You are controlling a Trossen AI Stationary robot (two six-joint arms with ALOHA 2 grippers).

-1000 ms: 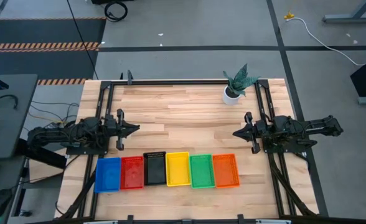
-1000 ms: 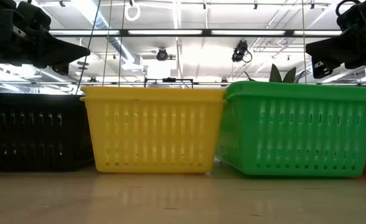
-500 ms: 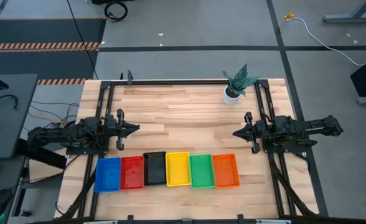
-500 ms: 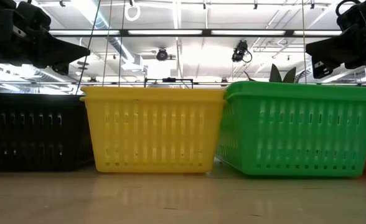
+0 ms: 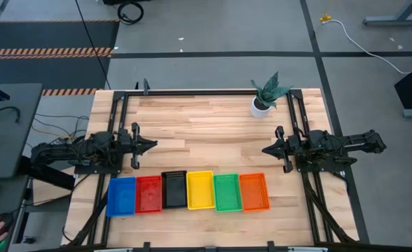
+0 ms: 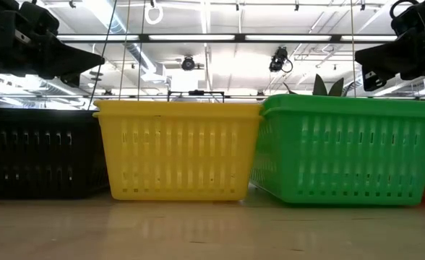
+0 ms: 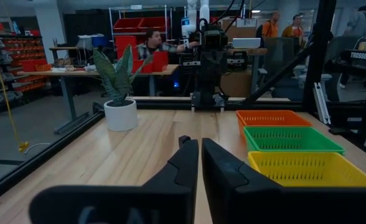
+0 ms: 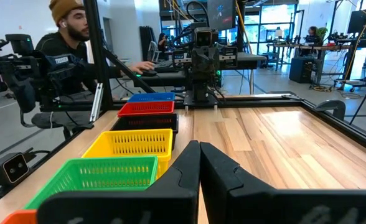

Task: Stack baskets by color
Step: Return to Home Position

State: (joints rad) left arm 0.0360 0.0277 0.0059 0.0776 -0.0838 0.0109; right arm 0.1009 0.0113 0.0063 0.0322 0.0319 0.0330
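Note:
Several baskets stand side by side in a row along the table's near edge, bottoms on the wood: blue (image 5: 121, 195), red (image 5: 148, 194), black (image 5: 174, 190), yellow (image 5: 200, 190), green (image 5: 227, 192), orange (image 5: 253, 191). My left gripper (image 5: 154, 145) hovers level at the table's left side, behind the blue and red baskets, shut and empty (image 7: 199, 149). My right gripper (image 5: 265, 150) hovers level at the right side, behind the orange basket, shut and empty (image 8: 199, 149). The low view shows the black (image 6: 35, 152), yellow (image 6: 176, 150) and green (image 6: 346, 148) baskets up close.
A green plant in a white pot (image 5: 265, 98) stands at the table's far right corner. Black frame rails (image 5: 199, 92) run along the far edge and both sides. Bare wood lies between the two grippers. A person sits beyond the table's left side (image 8: 71, 37).

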